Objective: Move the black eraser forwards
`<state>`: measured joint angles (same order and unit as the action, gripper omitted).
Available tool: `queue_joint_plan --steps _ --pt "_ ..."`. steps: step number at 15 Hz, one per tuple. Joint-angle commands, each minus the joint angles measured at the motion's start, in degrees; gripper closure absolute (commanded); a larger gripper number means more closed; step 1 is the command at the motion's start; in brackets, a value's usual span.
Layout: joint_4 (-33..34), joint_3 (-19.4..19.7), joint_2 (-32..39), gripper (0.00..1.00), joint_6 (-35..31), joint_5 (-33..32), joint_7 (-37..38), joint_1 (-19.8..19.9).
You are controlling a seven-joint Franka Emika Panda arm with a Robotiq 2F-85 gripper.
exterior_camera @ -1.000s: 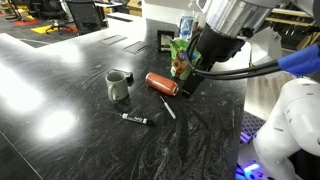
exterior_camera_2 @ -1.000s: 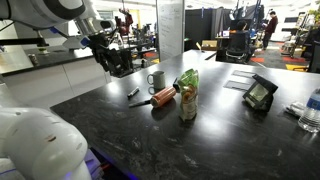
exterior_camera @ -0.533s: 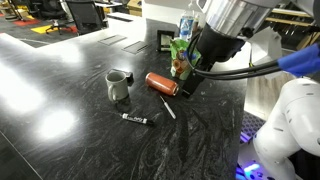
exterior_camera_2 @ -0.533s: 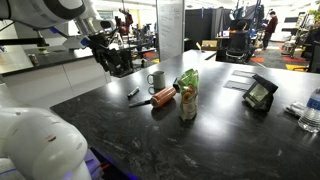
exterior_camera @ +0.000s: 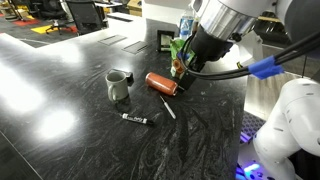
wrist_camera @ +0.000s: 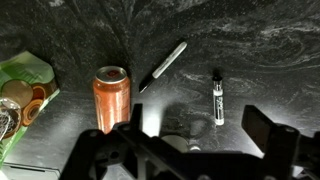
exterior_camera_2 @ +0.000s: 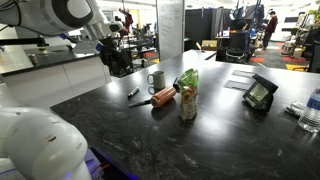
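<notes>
Hovers above the table [wrist_camera: 270, 40] with fingers [wrist_camera: 272, 135] spread wide, holding nothing. Risks rolling the toppled orange can [wrist_camera: 111, 95] if lowered off-line toward the black marker [wrist_camera: 217, 98], lying beyond the thin pen [wrist_camera: 163, 66]; no true eraser visible.

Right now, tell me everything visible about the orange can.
The can is orange metal with a silver-rimmed end. It lies on its side on the dark marbled table, undented as far as shows, between the green snack bag and a thin pen, close to both; only the table clearly touches it.
</notes>
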<state>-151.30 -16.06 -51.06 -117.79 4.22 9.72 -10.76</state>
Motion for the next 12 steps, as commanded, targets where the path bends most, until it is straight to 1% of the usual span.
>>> queue_joint_plan --steps 1,3,8,9,10,12 --pt "-2.2 3.8 2.1 0.00 -7.5 -2.8 -6.1 0.4" --pt "-1.8 5.8 4.5 0.00 -10.9 -4.0 -8.3 1.0" --pt "0.1 11.9 12.3 0.00 -20.0 -3.8 -15.2 0.7" --pt "-1.8 10.1 7.3 0.00 -17.1 -3.1 -12.1 0.3" --pt "-1.7 10.7 8.4 0.00 -17.7 -3.1 -12.7 0.4" --pt "-1.7 10.5 8.2 0.00 -17.6 -3.0 -12.5 0.3"
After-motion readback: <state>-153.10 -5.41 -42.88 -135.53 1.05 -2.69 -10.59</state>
